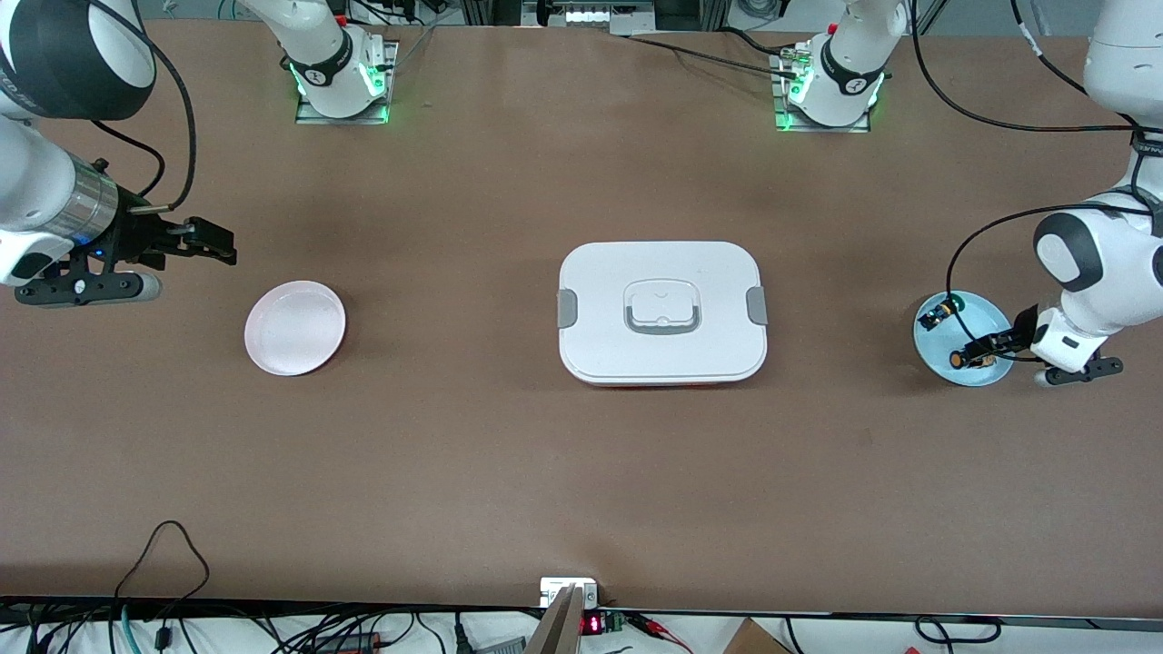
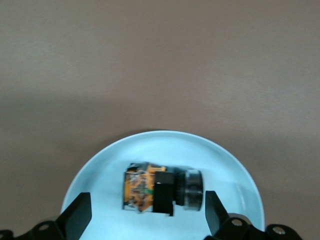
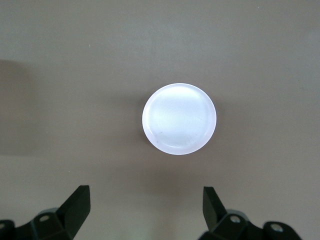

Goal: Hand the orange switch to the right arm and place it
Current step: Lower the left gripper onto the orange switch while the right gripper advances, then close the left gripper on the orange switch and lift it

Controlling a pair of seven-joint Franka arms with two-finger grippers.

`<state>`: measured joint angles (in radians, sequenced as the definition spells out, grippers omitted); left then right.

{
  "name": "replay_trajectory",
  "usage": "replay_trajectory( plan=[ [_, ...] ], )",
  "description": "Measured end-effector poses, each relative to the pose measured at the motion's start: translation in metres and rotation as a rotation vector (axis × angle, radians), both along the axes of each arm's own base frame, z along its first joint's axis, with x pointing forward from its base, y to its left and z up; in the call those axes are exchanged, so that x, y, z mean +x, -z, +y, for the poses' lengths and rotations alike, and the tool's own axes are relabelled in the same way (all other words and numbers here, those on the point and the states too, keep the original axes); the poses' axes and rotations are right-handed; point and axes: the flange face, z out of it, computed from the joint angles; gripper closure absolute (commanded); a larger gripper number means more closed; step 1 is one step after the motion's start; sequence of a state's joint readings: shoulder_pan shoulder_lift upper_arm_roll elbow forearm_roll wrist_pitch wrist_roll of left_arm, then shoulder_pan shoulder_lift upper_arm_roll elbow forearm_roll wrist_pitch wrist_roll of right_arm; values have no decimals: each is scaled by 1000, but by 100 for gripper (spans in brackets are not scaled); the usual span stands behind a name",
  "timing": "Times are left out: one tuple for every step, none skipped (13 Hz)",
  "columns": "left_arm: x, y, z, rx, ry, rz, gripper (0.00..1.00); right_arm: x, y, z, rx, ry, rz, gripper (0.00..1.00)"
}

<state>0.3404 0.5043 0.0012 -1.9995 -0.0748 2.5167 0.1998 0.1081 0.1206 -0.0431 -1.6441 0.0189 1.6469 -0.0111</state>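
Orange switch (image 2: 162,192) btwn open left gripper (image 2: 145,215) fingers

Two white Franka arms with black joints

Left arm (image 1: 1104,263) trails black cables; right arm (image 1: 54,191) has a silver wrist ring and blue light; bases glow green; grippers black.

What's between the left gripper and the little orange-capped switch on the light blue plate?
Nothing visible. The left gripper hangs open right over the orange-capped switch, one finger past each end of it, on the light blue plate. The green-capped switch lies apart on that plate, clear of the fingers.
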Motion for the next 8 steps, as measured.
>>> replay_trajectory(
  plan=[
    [1,0,-2,-7,5,-4,0,0,1,0,0,0,2,0],
    [1,0,-3,-13,5,-6,0,0,1,0,0,0,2,0],
    [1,0,-3,-17,7,-8,0,0,1,0,0,0,2,0],
    [1,1,-2,-18,17,-8,0,0,1,0,0,0,2,0],
    [0,2,-2,-19,35,-7,0,0,1,0,0,0,2,0],
    [0,3,-1,-20,47,-6,0,0,2,0,0,-1,4,0],
    [0,4,0,-21,53,-5,0,0,3,1,1,-1,6,0],
    [-1,4,0,-21,59,-5,0,1,4,4,8,-3,10,0]
  ],
)
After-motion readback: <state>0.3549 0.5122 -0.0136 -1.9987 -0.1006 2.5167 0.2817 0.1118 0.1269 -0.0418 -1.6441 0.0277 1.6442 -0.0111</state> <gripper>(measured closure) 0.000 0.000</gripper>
